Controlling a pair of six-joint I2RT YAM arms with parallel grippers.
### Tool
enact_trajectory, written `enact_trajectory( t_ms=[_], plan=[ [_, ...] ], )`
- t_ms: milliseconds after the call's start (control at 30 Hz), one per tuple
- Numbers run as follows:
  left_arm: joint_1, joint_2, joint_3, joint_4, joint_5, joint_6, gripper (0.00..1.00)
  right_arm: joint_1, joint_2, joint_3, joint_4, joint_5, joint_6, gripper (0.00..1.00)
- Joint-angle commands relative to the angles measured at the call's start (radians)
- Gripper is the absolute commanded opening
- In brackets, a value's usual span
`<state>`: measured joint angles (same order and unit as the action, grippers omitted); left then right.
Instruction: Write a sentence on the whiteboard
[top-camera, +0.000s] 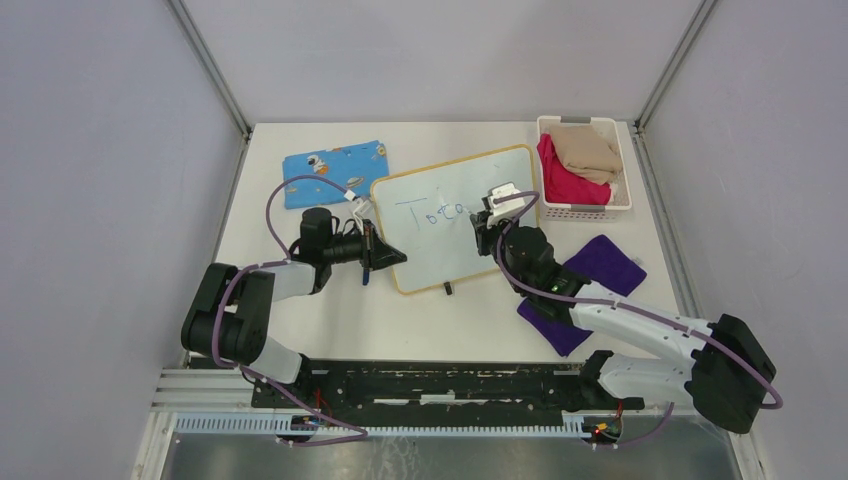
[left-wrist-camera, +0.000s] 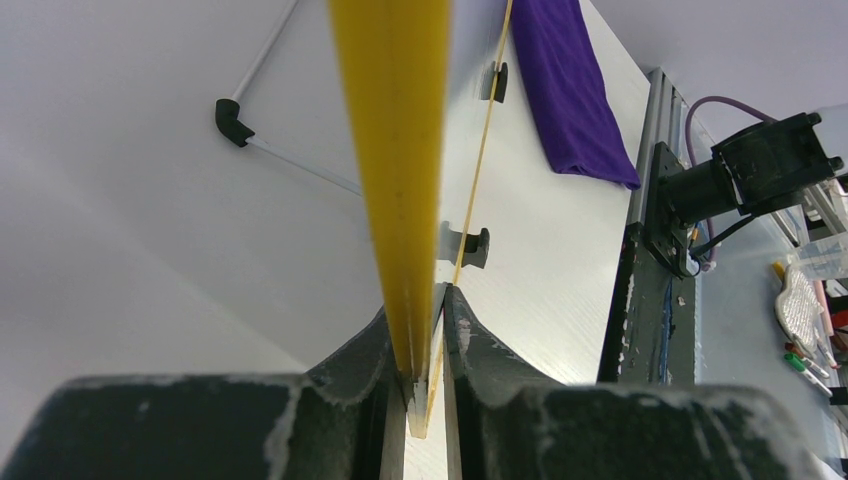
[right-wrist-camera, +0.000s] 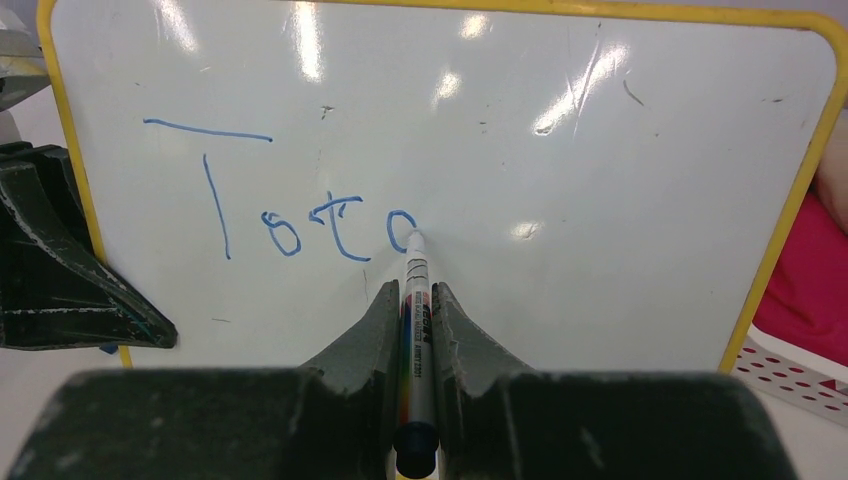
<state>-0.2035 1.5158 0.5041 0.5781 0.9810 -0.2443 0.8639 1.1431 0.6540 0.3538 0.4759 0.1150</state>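
Note:
The whiteboard (top-camera: 455, 240) lies tilted on the table, white with a yellow rim. Blue marker letters (top-camera: 432, 211) read about "Toto" on it, and they also show in the right wrist view (right-wrist-camera: 290, 215). My left gripper (top-camera: 385, 255) is shut on the whiteboard's left rim (left-wrist-camera: 395, 150); its jaws pinch the edge (left-wrist-camera: 425, 320). One black clip sits on the board's near edge. My right gripper (top-camera: 487, 225) is shut on a marker (right-wrist-camera: 415, 300). The marker's tip touches the board (right-wrist-camera: 600, 150) at the last letter.
A blue patterned cloth (top-camera: 335, 170) lies at the back left. A white basket (top-camera: 590, 212) with red and tan cloths stands at the back right. Purple cloths (top-camera: 600, 265) lie under my right arm, also in the left wrist view (left-wrist-camera: 575, 90).

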Motion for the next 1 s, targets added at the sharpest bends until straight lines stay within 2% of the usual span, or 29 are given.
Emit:
enact_trajectory(
  t_ms=[0, 333, 967],
  plan=[
    [-0.002, -0.009, 0.014, -0.044, -0.062, 0.102, 0.17, -0.009, 0.007, 0.063, 0.024, 0.023, -0.022, 0.00],
    [-0.004, -0.008, 0.017, -0.051, -0.064, 0.107, 0.17, -0.009, 0.017, 0.057, 0.026, 0.008, -0.022, 0.00],
    [-0.009, -0.013, 0.021, -0.068, -0.071, 0.115, 0.17, -0.015, -0.064, -0.023, 0.002, 0.034, -0.004, 0.00]
  ],
)
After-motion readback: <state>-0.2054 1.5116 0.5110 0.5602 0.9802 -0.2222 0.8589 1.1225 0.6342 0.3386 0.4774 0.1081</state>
